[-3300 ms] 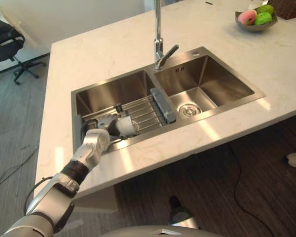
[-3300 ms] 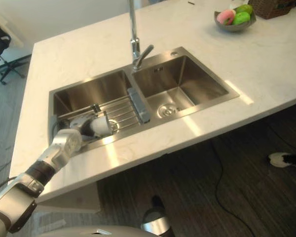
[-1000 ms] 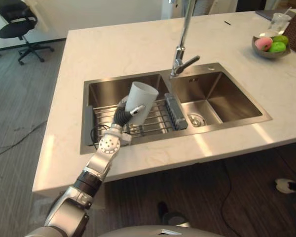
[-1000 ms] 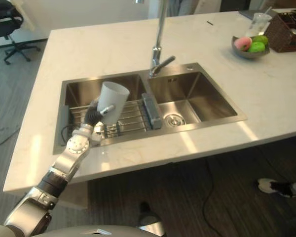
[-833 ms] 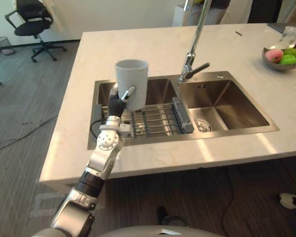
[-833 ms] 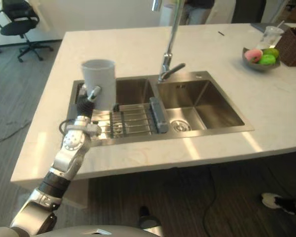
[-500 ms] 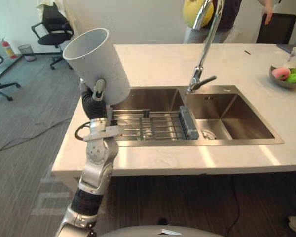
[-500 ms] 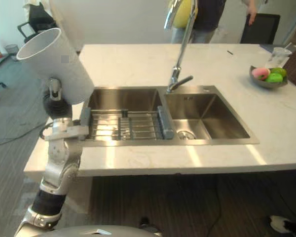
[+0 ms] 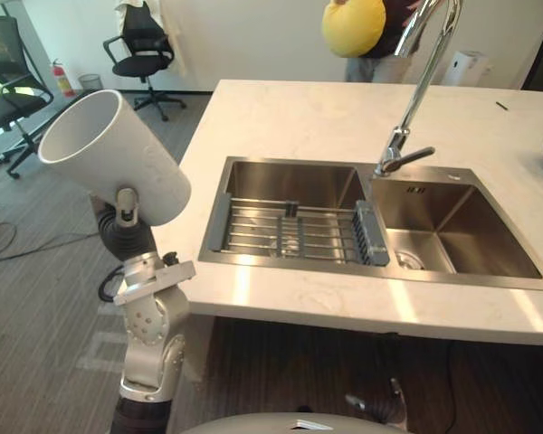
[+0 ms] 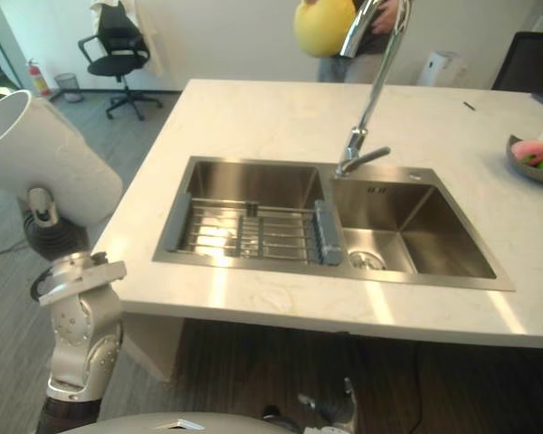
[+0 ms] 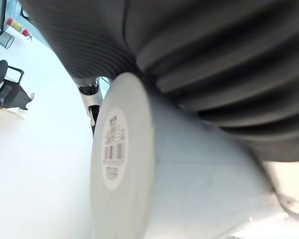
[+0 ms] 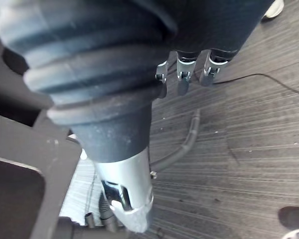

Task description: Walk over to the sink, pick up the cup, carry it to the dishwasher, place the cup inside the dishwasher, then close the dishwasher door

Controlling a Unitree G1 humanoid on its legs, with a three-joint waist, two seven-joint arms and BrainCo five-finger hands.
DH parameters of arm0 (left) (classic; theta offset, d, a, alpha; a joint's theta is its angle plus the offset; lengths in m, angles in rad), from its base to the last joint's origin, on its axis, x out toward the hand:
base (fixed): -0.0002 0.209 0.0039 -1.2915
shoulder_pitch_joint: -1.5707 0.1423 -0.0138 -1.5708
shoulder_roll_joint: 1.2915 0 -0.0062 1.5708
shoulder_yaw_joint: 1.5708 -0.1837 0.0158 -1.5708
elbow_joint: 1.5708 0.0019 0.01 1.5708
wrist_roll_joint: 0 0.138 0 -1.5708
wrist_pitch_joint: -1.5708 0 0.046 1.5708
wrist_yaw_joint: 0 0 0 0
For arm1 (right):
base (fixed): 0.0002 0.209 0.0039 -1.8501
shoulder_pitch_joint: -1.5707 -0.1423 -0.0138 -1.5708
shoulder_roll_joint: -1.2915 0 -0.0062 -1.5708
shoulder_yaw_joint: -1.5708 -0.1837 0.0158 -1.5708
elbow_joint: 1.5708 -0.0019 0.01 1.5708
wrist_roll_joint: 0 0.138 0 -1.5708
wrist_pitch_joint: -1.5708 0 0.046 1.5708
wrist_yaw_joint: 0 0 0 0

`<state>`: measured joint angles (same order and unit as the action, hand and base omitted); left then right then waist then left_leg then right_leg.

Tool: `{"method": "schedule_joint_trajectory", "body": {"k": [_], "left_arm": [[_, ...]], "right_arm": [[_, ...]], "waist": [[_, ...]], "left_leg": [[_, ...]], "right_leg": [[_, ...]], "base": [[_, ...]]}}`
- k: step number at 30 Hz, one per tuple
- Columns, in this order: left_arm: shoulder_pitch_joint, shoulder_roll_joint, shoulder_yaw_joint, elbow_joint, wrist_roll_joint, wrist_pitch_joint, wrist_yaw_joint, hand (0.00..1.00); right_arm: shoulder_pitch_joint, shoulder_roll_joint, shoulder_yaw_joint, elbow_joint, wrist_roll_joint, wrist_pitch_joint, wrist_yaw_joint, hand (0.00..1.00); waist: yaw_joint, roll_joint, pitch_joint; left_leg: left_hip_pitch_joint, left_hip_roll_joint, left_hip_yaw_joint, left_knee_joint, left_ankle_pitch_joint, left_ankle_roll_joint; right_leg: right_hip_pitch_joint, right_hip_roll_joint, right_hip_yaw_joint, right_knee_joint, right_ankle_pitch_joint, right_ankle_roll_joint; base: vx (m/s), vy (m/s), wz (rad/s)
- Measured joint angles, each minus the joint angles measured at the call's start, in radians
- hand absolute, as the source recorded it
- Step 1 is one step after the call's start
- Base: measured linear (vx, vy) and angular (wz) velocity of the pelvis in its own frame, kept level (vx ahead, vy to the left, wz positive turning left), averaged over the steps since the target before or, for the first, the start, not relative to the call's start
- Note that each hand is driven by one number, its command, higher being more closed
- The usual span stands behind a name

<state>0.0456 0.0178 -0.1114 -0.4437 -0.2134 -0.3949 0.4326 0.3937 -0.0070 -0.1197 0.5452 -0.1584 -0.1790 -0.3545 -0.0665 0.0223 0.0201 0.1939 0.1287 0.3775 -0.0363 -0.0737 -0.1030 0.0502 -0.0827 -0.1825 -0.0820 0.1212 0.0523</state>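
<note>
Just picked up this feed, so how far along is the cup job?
Done: the cup is out of the sink. In hand: the left hand holds it tilted, over the floor off the left end of the counter. Left: carrying it to the dishwasher, putting it inside, closing the door.
</note>
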Motion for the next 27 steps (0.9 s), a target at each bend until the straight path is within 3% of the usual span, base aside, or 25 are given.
{"method": "schedule_joint_trajectory", "body": {"k": [3, 4, 10, 13, 20, 22, 23, 24, 25, 27], "left_arm": [[0.024, 0.0, 0.007, -0.008, 0.0, -0.018, -0.002, 1.0], [0.068, 0.0, 0.062, -0.008, 0.0, -0.05, -0.011, 1.0], [0.065, -0.003, 0.063, -0.008, -0.002, -0.056, -0.011, 1.0], [0.026, -0.004, 0.028, 0.005, -0.006, -0.057, -0.031, 1.0], [0.008, -0.009, 0.07, 0.065, -0.038, -0.061, -0.068, 1.0], [0.022, 0.01, 0.103, 0.07, -0.037, -0.056, -0.064, 1.0], [0.025, 0.013, 0.114, 0.066, -0.037, -0.056, -0.055, 1.0], [0.028, 0.013, 0.145, 0.058, -0.037, -0.059, -0.035, 1.0], [0.038, 0.014, 0.178, 0.058, -0.037, -0.061, -0.017, 1.0], [0.064, 0.016, 0.221, 0.055, -0.037, -0.071, 0.0, 1.0]], "right_arm": [[-0.001, 0.008, 0.0, 0.004, 0.076, -0.022, 0.026, 0.0], [-0.085, 0.007, -0.002, 0.162, 0.202, -0.075, 0.137, 0.0], [-0.084, 0.005, -0.01, 0.173, 0.205, -0.087, 0.157, 0.0], [-0.064, 0.002, -0.059, 0.2, 0.255, -0.105, 0.185, 0.0], [-0.065, -0.025, -0.212, 0.454, 0.332, -0.126, 0.29, 0.0], [-0.103, -0.024, -0.225, 0.506, 0.351, -0.123, 0.327, 0.0], [-0.115, -0.028, -0.224, 0.508, 0.351, -0.124, 0.336, 0.0], [-0.147, -0.055, -0.226, 0.526, 0.352, -0.13, 0.353, 0.0], [-0.19, -0.095, -0.229, 0.539, 0.353, -0.142, 0.357, 0.0], [-0.25, -0.142, -0.263, 0.552, 0.352, -0.172, 0.354, 0.0]], "waist": [[0.007, -0.001, -0.001], [0.041, -0.008, 0.008], [0.041, -0.012, 0.011], [0.011, -0.017, 0.012], [0.02, -0.004, 0.011], [0.042, -0.016, 0.08], [0.054, -0.019, 0.1], [0.075, -0.01, 0.139], [0.092, 0.023, 0.166], [0.106, 0.036, 0.173]], "left_leg": [[-0.005, -0.003, -0.023, -0.002, 0.005, 0.003], [-0.009, -0.016, -0.05, -0.038, 0.033, 0.012], [-0.006, -0.01, -0.026, 0.001, 0.006, 0.005], [-0.035, -0.004, -0.049, 0.021, -0.016, -0.001], [-0.05, 0.01, -0.112, 0.06, -0.014, -0.003], [-0.158, 0.013, -0.202, 0.298, -0.033, 0.016], [-0.201, 0.012, -0.229, 0.38, -0.033, 0.015], [-0.27, 0.021, -0.274, 0.502, -0.028, 0.007], [-0.309, 0.032, -0.301, 0.529, -0.014, -0.017], [-0.364, 0.039, -0.262, 0.464, 0.047, -0.077]], "right_leg": [[0.006, -0.003, -0.021, 0.0, -0.002, 0.003], [0.004, -0.015, -0.048, 0.0, -0.004, 0.005], [-0.013, -0.003, 0.004, -0.006, 0.0, -0.001], [-0.012, -0.006, -0.033, -0.006, -0.017, -0.003], [0.022, 0.001, -0.086, 0.011, -0.047, -0.005], [0.02, -0.031, -0.086, 0.139, -0.131, -0.006], [0.021, -0.038, -0.094, 0.164, -0.144, -0.008], [0.019, -0.037, -0.123, 0.2, -0.164, -0.014], [0.015, -0.029, -0.163, 0.215, -0.172, -0.024], [-0.032, -0.04, -0.235, 0.248, -0.193, -0.053]], "base": [[-0.02, -0.017, 0.16], [-0.01, -0.011, 0.11], [-0.02, -0.008, -0.19], [-0.03, -0.034, 0.15], [0.07, -0.014, 0.24], [0.0, -0.017, 0.78], [-0.09, -0.064, 0.97], [-0.14, -0.105, 0.87], [-0.12, -0.093, 0.91], [-0.13, -0.07, 1.25]]}}
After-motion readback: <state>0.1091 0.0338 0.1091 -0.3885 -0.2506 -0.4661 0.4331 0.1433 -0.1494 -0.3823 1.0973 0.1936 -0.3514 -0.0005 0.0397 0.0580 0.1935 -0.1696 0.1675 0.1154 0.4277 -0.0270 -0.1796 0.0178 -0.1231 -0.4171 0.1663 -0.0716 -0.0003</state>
